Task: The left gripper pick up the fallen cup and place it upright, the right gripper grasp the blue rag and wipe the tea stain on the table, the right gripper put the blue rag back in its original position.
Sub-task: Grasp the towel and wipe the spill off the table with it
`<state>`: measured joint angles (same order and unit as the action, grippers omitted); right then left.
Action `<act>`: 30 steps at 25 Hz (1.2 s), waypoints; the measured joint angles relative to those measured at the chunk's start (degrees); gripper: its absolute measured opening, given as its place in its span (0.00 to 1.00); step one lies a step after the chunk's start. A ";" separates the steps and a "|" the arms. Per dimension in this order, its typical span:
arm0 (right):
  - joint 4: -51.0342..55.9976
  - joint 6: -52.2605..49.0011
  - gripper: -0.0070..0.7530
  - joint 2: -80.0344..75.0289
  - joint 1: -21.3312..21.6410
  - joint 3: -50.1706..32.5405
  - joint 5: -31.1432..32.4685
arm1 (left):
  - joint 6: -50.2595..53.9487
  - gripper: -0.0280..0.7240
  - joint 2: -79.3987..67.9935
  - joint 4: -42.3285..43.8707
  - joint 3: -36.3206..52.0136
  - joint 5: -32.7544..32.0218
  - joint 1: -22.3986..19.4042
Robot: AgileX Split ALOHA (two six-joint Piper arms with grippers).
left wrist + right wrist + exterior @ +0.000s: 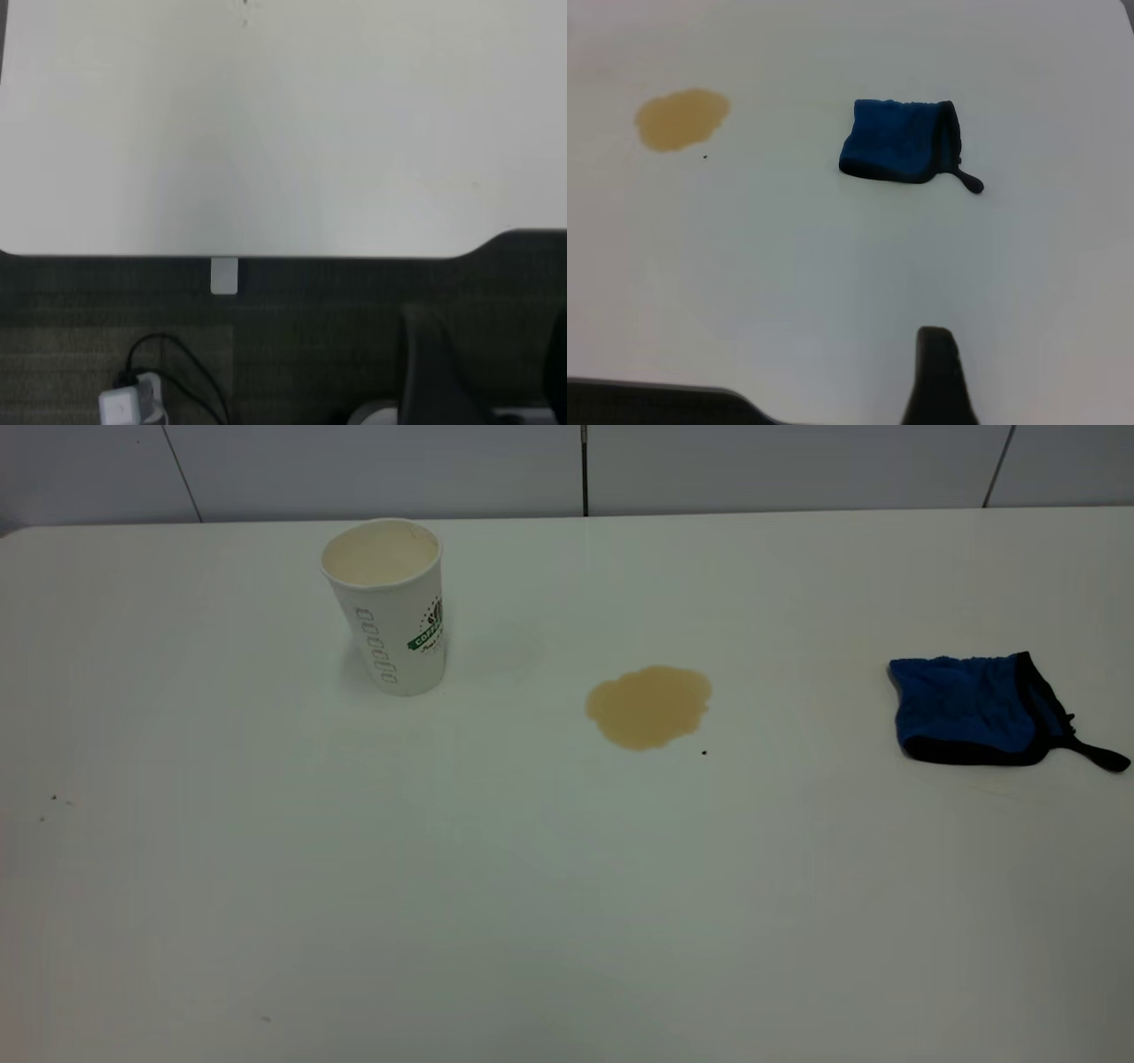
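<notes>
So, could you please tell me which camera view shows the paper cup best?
The exterior view: the cup stands upright there, whole, logo visible, apart from the tea stain. Neither wrist view shows it.

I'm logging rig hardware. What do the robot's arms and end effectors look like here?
Little shows. The exterior view has no arm in it. In the right wrist view, the right end effector shows as one matte black finger with a rounded tip. In the left wrist view, the left end effector is only a blurred dark shape. No cables or markings on either are visible.
</notes>
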<state>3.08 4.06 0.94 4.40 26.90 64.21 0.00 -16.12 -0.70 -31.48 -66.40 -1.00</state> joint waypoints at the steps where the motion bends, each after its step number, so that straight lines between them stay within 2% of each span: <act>1: 0.00 0.00 0.78 0.00 0.00 0.00 0.00 | 0.00 0.51 1.72 0.00 1.04 0.37 0.00; 13: 0.00 0.00 0.78 0.00 0.00 0.00 0.00 | 0.00 0.51 16.44 -0.05 2.92 0.71 0.00; 30: 0.00 0.00 0.78 0.00 0.00 0.00 0.00 | 0.00 0.51 17.15 -0.09 3.03 0.77 0.00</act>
<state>3.08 4.06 0.94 4.40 26.90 64.21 0.00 1.03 -0.79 -28.45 -65.63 -1.00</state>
